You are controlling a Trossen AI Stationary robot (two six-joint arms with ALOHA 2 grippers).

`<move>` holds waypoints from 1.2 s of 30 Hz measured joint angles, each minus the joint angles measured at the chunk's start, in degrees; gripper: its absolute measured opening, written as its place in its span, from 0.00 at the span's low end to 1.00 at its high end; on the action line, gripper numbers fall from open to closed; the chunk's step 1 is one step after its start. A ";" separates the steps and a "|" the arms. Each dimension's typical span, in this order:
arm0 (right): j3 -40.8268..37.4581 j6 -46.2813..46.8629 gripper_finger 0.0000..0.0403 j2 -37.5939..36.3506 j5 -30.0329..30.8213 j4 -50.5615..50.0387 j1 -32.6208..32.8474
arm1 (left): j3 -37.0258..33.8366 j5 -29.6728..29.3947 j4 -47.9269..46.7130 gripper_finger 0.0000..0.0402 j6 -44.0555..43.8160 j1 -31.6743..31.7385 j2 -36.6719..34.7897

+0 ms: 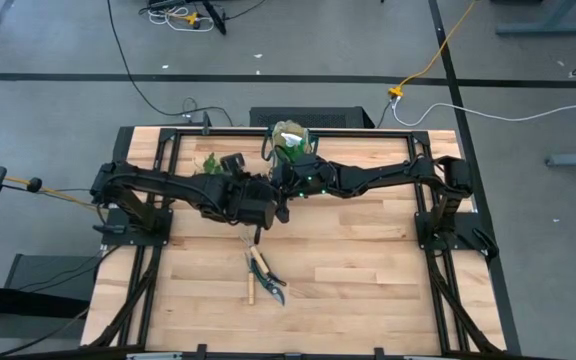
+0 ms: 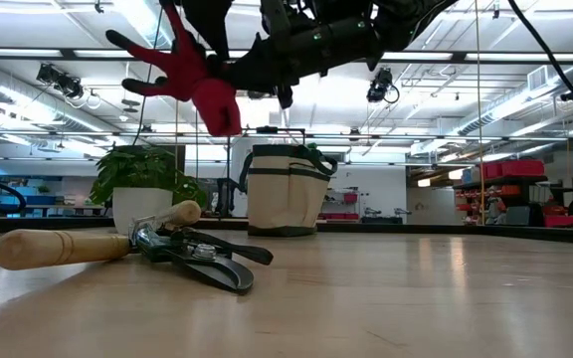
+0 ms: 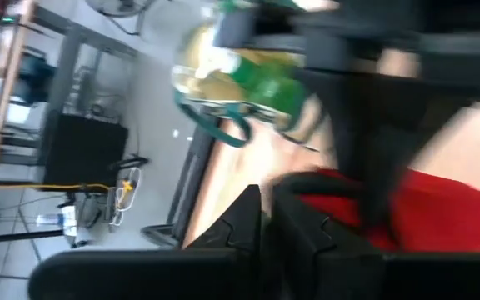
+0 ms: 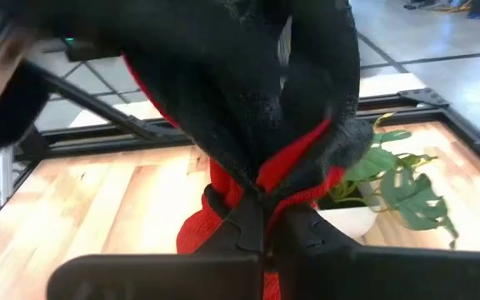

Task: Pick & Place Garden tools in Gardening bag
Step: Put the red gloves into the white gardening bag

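- Two dark arms reaching in from the sides, meeting near the table's middle, toward the far edge.
- Left gripper and right gripper close together there; fingers too dark and small to read.
- Gardening bag at the far edge, just beyond the right arm's wrist, its mouth facing up.
- Leafy plant left of the bag, beside the left arm.
- Pruning shears and wooden-handled tool lying together on bare wood nearer, well apart from the bag.
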 joint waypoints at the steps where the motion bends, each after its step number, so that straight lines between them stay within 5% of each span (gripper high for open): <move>1: 0.00 0.00 0.00 0.01 -0.40 -0.35 -0.03 | 0.00 -0.97 -0.13 0.10 0.00 0.02 -0.62; 10: 0.00 -0.03 0.00 -0.31 0.32 -0.83 -1.50 | 0.07 -3.19 -0.72 0.14 -0.81 0.00 -6.95; 36: -0.04 -5.65 0.00 -10.24 20.45 -10.60 -5.71 | -0.09 -3.75 -14.56 0.14 -17.54 -0.13 -10.00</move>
